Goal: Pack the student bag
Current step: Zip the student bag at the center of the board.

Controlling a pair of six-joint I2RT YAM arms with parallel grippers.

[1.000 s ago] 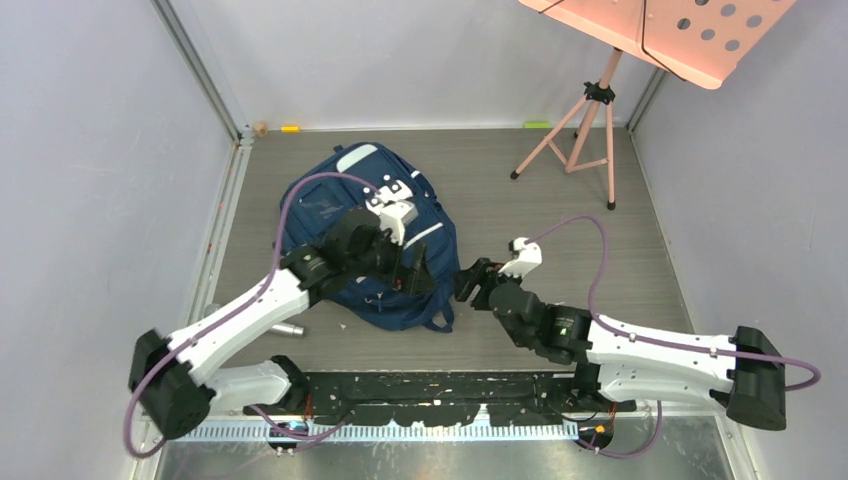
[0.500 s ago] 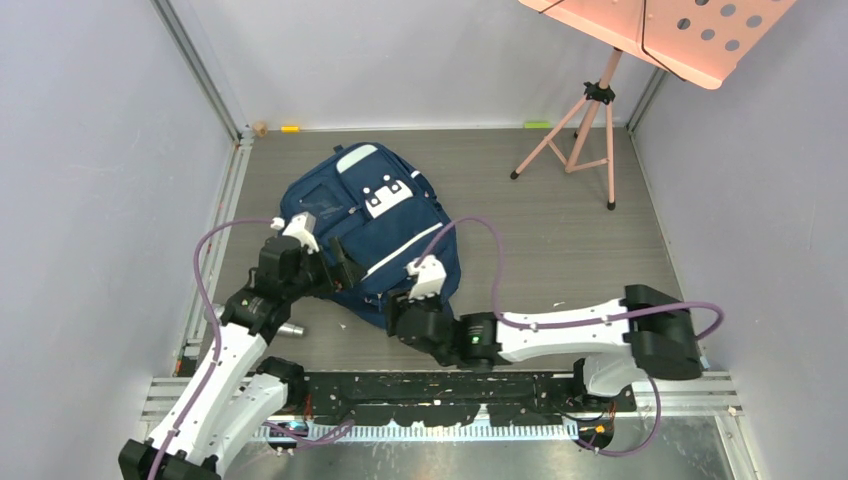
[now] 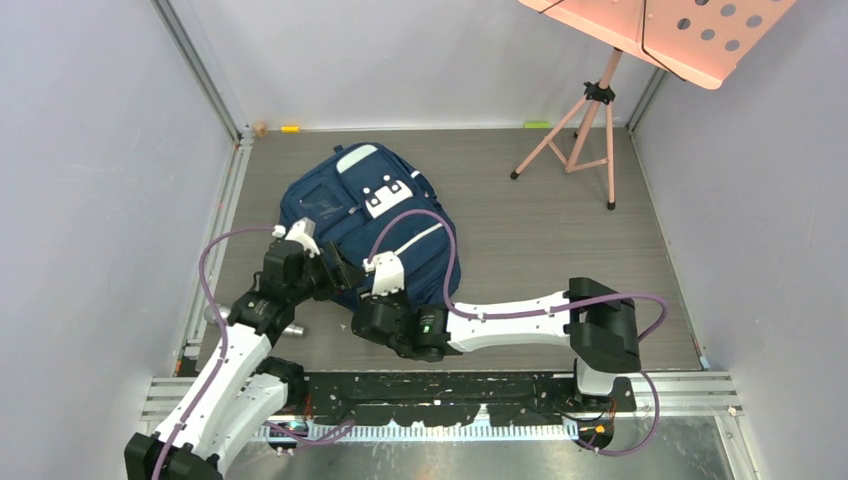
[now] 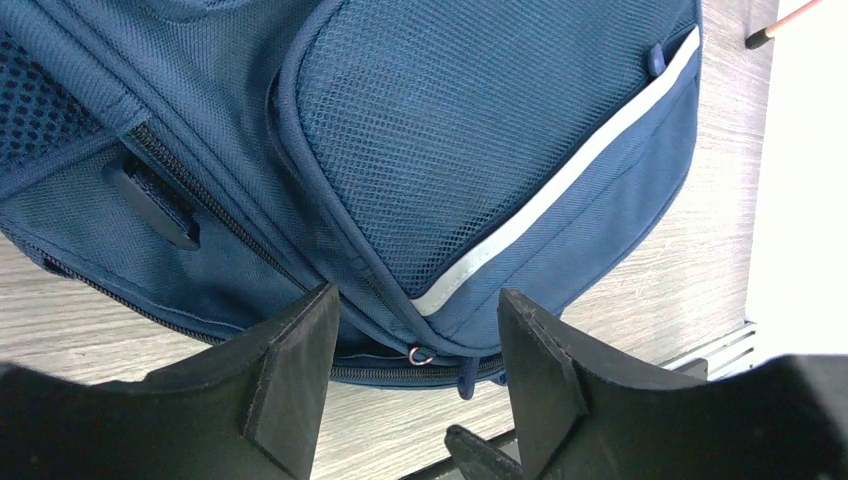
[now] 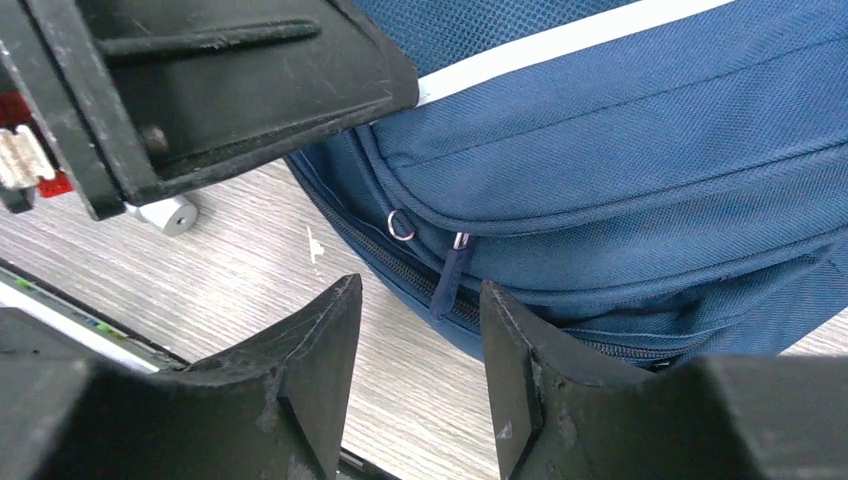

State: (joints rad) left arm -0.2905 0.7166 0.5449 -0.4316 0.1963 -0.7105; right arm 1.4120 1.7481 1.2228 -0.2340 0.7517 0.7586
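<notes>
The student bag (image 3: 372, 215) is a navy backpack with pale stripes, lying flat on the grey floor with its white patch up. My left gripper (image 3: 343, 276) is open and empty at the bag's near-left edge. In the left wrist view (image 4: 415, 325) its jaws frame a metal ring (image 4: 421, 355) and a blue zipper pull (image 4: 463, 380) without touching them. My right gripper (image 3: 362, 312) is open at the bag's near edge. In the right wrist view (image 5: 420, 300) the same zipper pull (image 5: 446, 283) hangs just beyond its fingertips.
A small silver cylinder (image 3: 290, 328) lies on the floor left of the bag and also shows in the right wrist view (image 5: 166, 213). A pink music stand (image 3: 583, 130) stands at the back right. Small yellow (image 3: 290, 128) and green (image 3: 537, 124) items lie by the back wall.
My left gripper has pulled back off the top of the bag to its near-left edge. My right arm has swung left from the bag's right side to its near edge.
</notes>
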